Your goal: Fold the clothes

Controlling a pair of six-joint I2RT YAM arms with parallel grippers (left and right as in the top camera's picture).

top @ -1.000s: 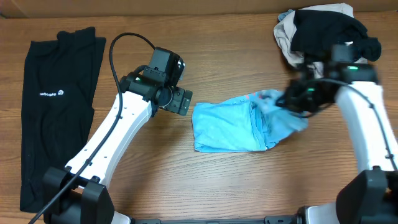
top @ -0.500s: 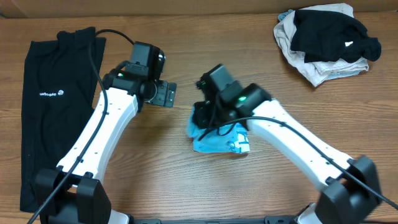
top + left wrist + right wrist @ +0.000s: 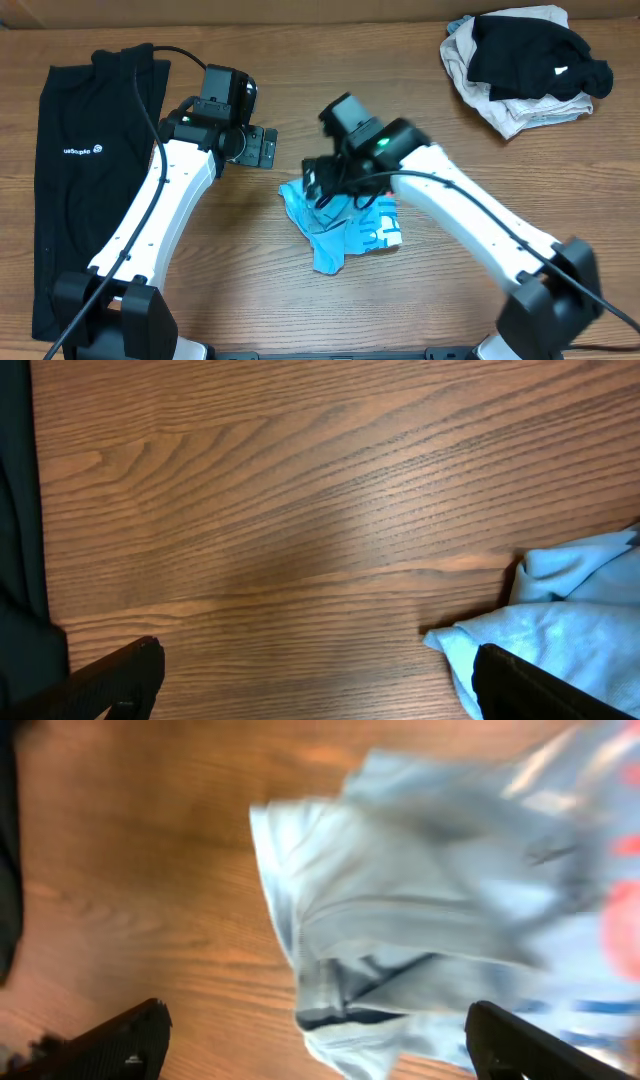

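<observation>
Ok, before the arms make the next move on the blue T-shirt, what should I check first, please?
1. Left gripper open and empty: ok, jaws wide apart above bare table.
2. Right gripper open: ok, jaws wide apart above the light-blue T-shirt.
3. Right gripper touching cloth: cannot tell, view blurred.
4. T-shirt lying flat: not ok, crumpled in a heap.
5. Long black garment out of the grippers' way: ok, flat at the left side.

— Where is the counter (image 3: 390, 60) open?
— Along the far edge, between the long black garment (image 3: 90, 180) down the left edge and the heap of clothes (image 3: 525, 65) in the far right corner.
— And nearer?
— Bare wood by the near edge, left of the crumpled light-blue T-shirt (image 3: 335, 240) mid-counter.
</observation>
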